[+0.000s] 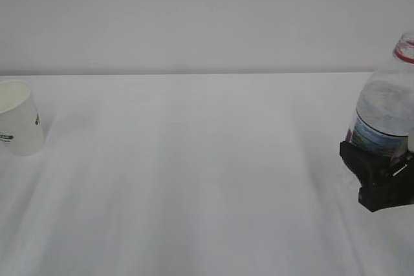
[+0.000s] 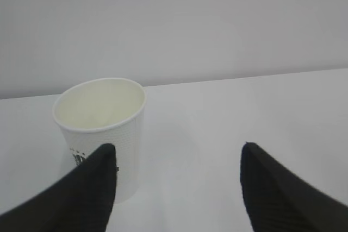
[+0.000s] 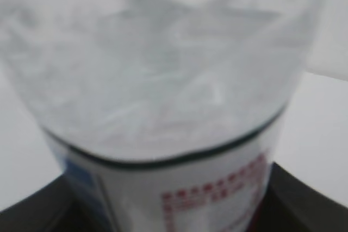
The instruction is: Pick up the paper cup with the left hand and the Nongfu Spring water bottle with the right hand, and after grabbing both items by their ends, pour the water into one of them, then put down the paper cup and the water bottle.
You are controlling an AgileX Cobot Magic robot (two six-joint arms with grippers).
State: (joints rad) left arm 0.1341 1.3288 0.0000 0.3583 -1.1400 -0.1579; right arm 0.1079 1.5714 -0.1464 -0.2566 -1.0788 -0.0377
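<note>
Right wrist view, nearest of all, shows us one Nongfu Spring water bottle (image 3: 163,107) filling almost the whole frame, its clear ribbed body above and its white label with red print at the bottom centre, with the two dark fingers (image 3: 304,199) of the right hand (image 3: 163,215) at the lower corners pressed to either side of it, so we read that gripper as clamped on the bottle. In the left wrist view we count two black fingers (image 2: 81,194) of the left hand (image 2: 176,188) at the bottom of the frame, spread wide with nothing between them; one paper cup (image 2: 103,134) stands upright at centre left on the white table (image 2: 244,112), just behind the left finger, its cream inside showing; whether finger and cup touch we cannot tell. In the exterior view we count one cup (image 1: 18,117) at the far left edge and one bottle (image 1: 387,108) at the far right edge, well apart, the bottle upright with its red neck ring at the upper right and the black right gripper (image 1: 380,176) around its lower part. Behind the table (image 1: 194,179) runs a plain pale wall (image 1: 194,17).
</note>
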